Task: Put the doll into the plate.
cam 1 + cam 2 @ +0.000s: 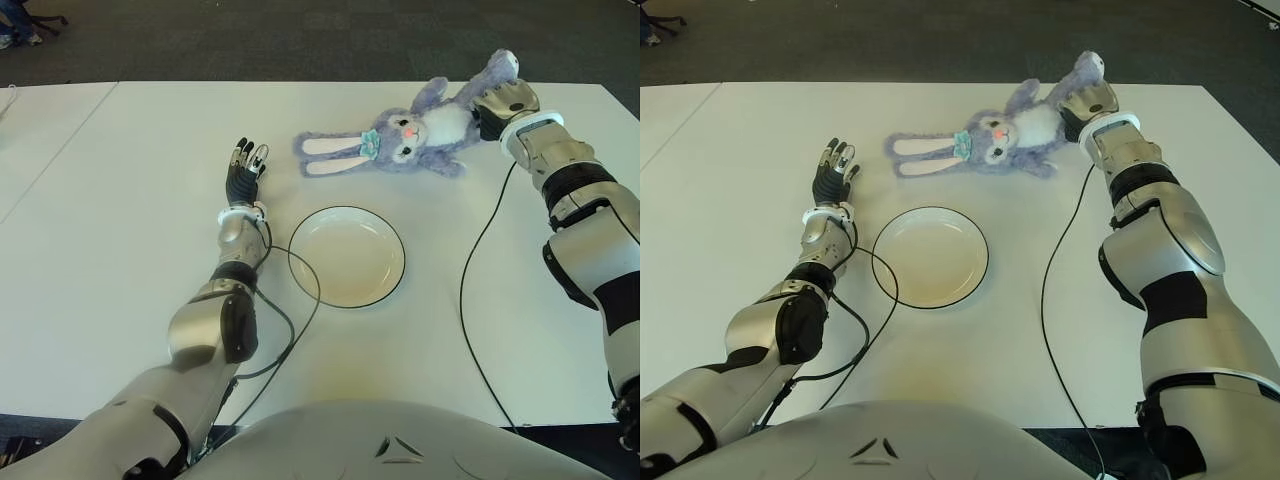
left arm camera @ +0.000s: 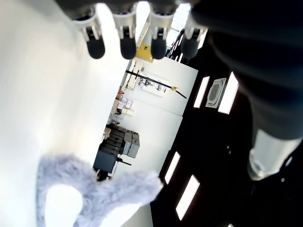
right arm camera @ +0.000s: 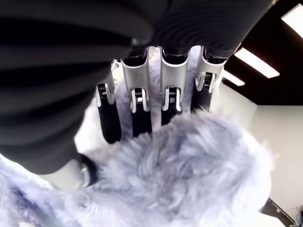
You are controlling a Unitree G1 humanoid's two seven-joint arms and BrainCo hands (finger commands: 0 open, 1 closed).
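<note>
While the left hand [image 1: 244,170] shows spread and empty left of the bare plate [image 1: 347,256], the doll [image 1: 410,136] lies just right of centre on the table [image 1: 120,220], right hand [image 1: 503,103] curling onto its body, unlifted.

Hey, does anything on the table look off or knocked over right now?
Nothing stands out. The doll lies flat beyond the plate, which is upright and holds nothing. The right hand is on the doll's body; the left hand is open, left of the plate.
</note>
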